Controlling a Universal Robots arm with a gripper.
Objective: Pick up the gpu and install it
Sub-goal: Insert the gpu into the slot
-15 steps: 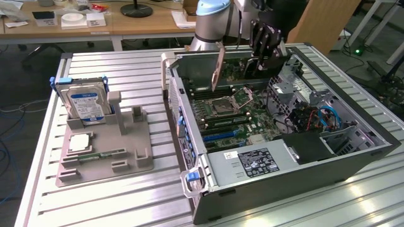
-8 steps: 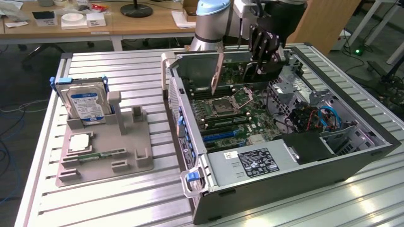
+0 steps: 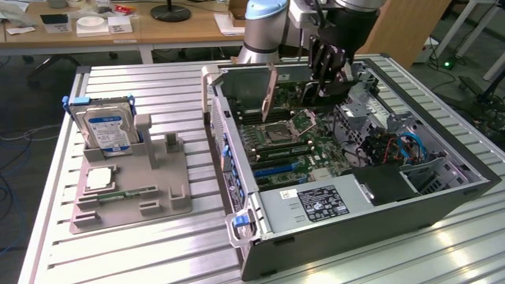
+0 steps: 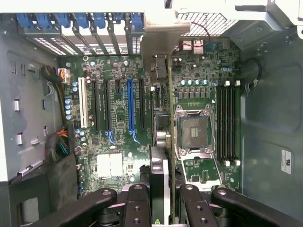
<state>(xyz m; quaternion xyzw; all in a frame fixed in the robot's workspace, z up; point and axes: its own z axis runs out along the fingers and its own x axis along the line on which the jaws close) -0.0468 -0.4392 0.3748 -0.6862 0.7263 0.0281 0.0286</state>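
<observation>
My gripper (image 3: pixel 327 62) is shut on the gpu (image 3: pixel 330 89), a dark card hanging upright over the far part of the open computer case (image 3: pixel 355 231). In the wrist view the gpu (image 4: pixel 159 165) appears edge-on between the black fingers (image 4: pixel 137 203), its silver end bracket (image 4: pixel 158 42) towards the case's slot openings. The card hangs above the motherboard (image 4: pixel 113 137), between the row of expansion slots with the blue slot (image 4: pixel 129 101) and the empty processor socket (image 4: pixel 191 130). I cannot tell whether its lower edge touches the board.
On the exterior view's left a grey fixture (image 3: pixel 130 195) holds a hard drive with a blue-white label (image 3: pixel 106 130), a processor chip (image 3: pixel 101 177) and a narrow green memory stick (image 3: pixel 122 194). Inside the case are a power supply (image 3: pixel 316 204), cable bundles (image 3: pixel 391 148) and memory slots (image 4: pixel 227 123).
</observation>
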